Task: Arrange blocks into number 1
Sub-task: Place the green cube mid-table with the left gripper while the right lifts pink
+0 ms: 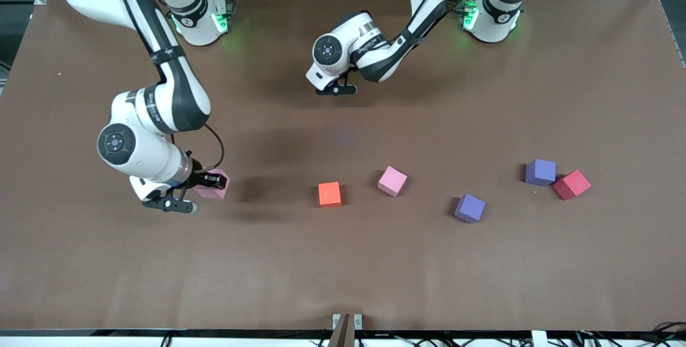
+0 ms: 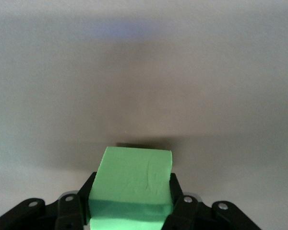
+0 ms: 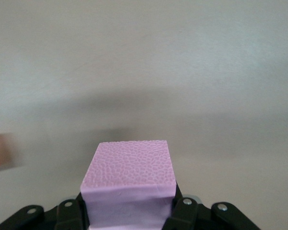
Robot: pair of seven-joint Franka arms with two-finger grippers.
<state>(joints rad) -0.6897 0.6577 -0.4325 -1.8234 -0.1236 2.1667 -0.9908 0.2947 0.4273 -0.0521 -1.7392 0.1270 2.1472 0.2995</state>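
Pink block (image 3: 129,179) sits clamped in your right gripper (image 1: 211,182), green block (image 2: 132,179) in your left gripper (image 2: 132,211); release the green one where it is next, then carry the pink one

A high front camera looks down across the brown bench (image 1: 343,272) toward both arm bases, while each wrist camera peers close past its own fingers (image 2: 185,203) at bare bench, the right one sharing the orange block (image 1: 329,194) with the front.
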